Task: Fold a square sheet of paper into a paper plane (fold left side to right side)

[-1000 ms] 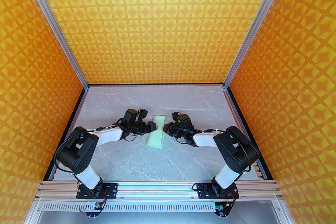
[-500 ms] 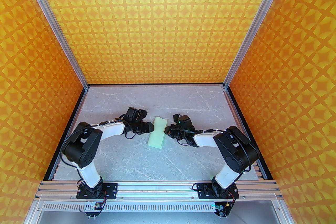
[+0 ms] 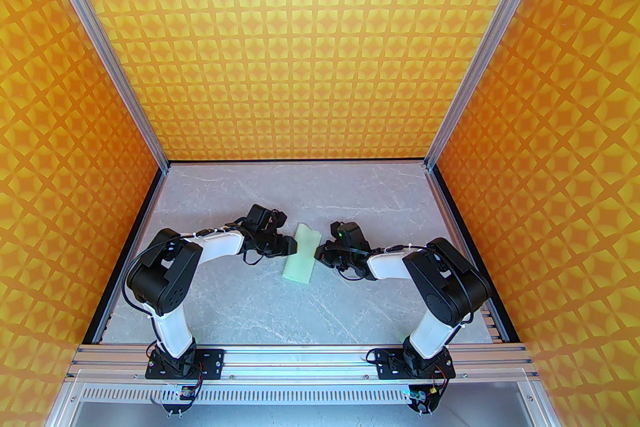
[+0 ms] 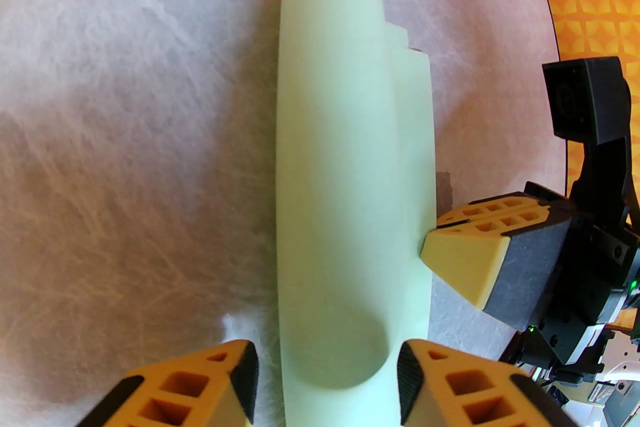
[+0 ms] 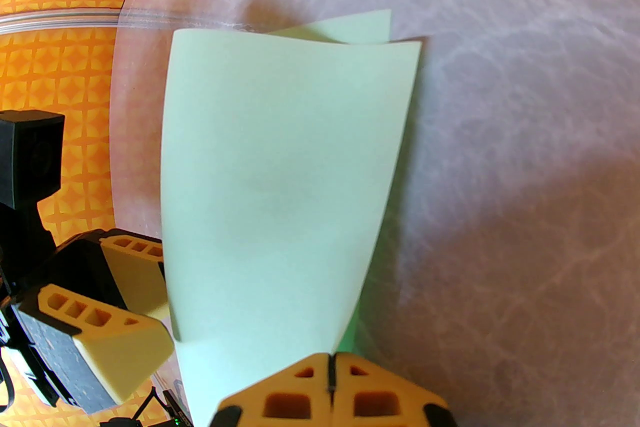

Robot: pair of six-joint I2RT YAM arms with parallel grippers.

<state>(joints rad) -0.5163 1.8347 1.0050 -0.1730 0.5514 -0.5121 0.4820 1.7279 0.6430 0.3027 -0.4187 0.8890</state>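
Observation:
The square sheet of paper [image 3: 301,255] lies mid-table as a narrow, pale green folded strip. In the left wrist view its upper layer [image 4: 345,164] bulges up in a rounded loop. My left gripper [image 3: 291,246] is at the strip's left side, open, with the loop's near end between its fingers [image 4: 425,385]; the left finger stands slightly off the paper. My right gripper [image 3: 317,256] is at the strip's right edge, its tips [image 4: 430,247] pressed together on that edge. In the right wrist view the sheet [image 5: 280,189] rises from the shut right gripper [image 5: 330,380].
The grey marble tabletop [image 3: 350,305] is walled by orange patterned panels [image 3: 300,64] on three sides. An aluminium rail [image 3: 300,357] carrying both arm bases runs along the near edge. Open tabletop lies in front of and behind the paper.
The left arm has swung forward and its fingers have come closer together around the paper. The strip's far end has tipped to the right. The right gripper has stayed shut and barely moved.

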